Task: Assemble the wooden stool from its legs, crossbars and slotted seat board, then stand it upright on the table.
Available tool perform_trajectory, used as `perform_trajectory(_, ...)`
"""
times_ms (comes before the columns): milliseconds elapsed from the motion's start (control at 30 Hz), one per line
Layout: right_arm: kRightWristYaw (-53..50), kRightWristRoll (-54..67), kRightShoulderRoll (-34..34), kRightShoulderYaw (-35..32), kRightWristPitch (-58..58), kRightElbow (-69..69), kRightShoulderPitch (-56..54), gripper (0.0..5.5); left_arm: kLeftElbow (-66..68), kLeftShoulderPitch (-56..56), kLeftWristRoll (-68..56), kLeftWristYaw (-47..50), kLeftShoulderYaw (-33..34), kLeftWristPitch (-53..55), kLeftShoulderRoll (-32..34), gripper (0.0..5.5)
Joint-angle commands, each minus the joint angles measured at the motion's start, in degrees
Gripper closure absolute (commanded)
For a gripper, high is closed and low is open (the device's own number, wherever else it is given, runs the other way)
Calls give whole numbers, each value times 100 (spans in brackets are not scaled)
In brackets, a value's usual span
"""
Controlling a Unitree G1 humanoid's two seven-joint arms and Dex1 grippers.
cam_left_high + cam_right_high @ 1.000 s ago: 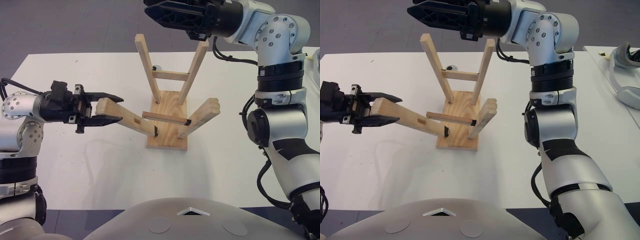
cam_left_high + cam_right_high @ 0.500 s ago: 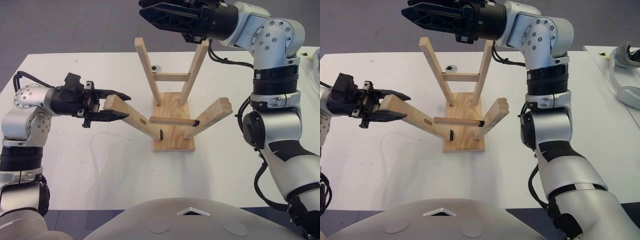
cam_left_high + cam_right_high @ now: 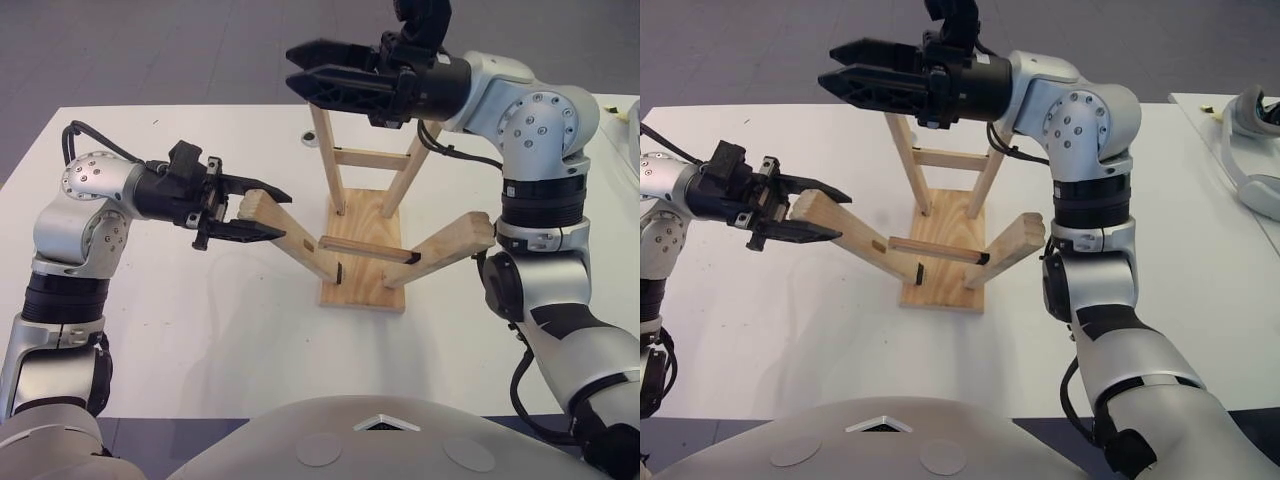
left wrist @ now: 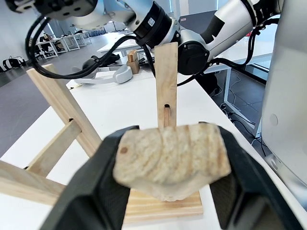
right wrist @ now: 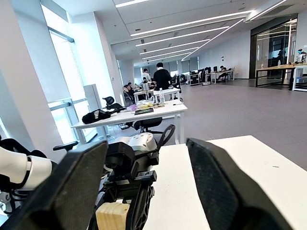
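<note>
The wooden stool lies upside down with its seat board (image 3: 365,287) flat on the white table (image 3: 150,330). Two legs (image 3: 330,160) stand up at the far side, joined by a crossbar (image 3: 372,158). Two more splay out to the left (image 3: 295,235) and right (image 3: 450,245), with a second crossbar (image 3: 365,248) between them. My left gripper (image 3: 264,212) is shut on the tip of the left splayed leg (image 4: 170,158). My right gripper (image 3: 292,66) hangs open over the top of the far legs, fingers (image 5: 225,191) wide apart and pointing left, holding nothing.
A small round object (image 3: 309,140) lies on the table behind the stool. A white headset (image 3: 1255,150) rests on a neighbouring table at the far right. Bare tabletop stretches in front of the stool and to its left.
The stool has slid to the right across the table with my left gripper on its leg. My right gripper has come lower, over the far legs.
</note>
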Motion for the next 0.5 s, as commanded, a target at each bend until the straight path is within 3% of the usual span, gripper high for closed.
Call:
perform_trajectory(33,-335,16,129,-42,-39,-92,98,245,12,98,432,-6,-444,383,81,345)
perform_trajectory(500,-826,-129,84,57,-406,-673,546,245,-1015,67,645,782,-738,961,322,345)
